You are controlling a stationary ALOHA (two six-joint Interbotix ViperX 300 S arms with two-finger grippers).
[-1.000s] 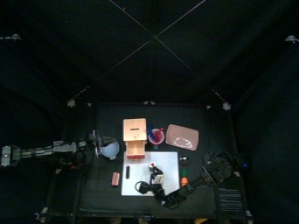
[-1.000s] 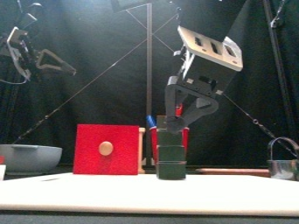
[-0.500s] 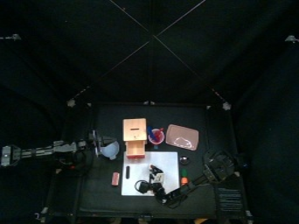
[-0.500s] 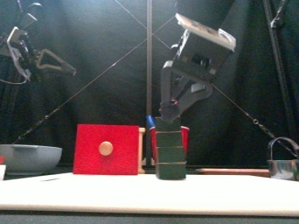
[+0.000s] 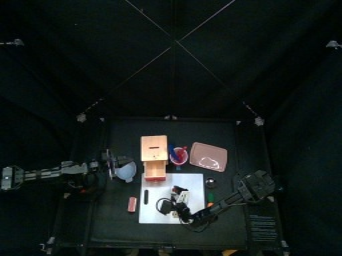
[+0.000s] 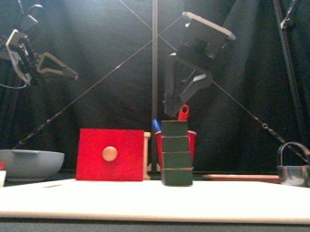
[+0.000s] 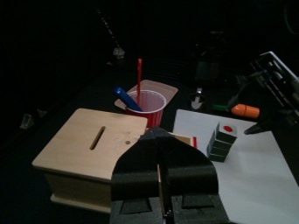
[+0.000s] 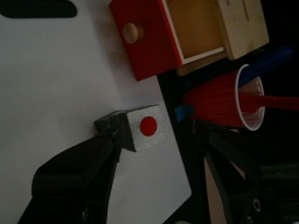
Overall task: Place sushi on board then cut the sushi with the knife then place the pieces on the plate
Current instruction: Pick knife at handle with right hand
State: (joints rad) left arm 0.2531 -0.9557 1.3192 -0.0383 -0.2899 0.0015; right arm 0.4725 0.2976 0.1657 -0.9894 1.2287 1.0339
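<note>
the sushi (image 6: 177,156) stands on end on the white board (image 5: 158,190), a stack of dark green blocks. its white top face with a red dot points up. in the left wrist view it sits near the board edge closest to the box (image 7: 96,150).

the right gripper (image 6: 184,94) hangs over the sushi, clear of its top. its jaws are spread wide and hold nothing. in the right wrist view the roll's top shows between the two jaws, with space on both sides.

the left gripper (image 7: 162,137) is raised at the table's left side, well away from the board. its jaws are pressed together with nothing between them.

the box sits behind the board, its red drawer front facing the table's front and just left of the sushi in the front view. the red cup (image 5: 178,155) stands just right of the box, behind the roll. the blue knife (image 6: 157,124) and red knife (image 6: 184,112) stand in the cup, their ends above the rim.

the pink tray (image 5: 209,155) lies right of the cup, behind the board's right end. the bowl (image 6: 31,163) rests to the left of the box. the metal cutter (image 6: 295,169) is at the far right in the front view.
</note>
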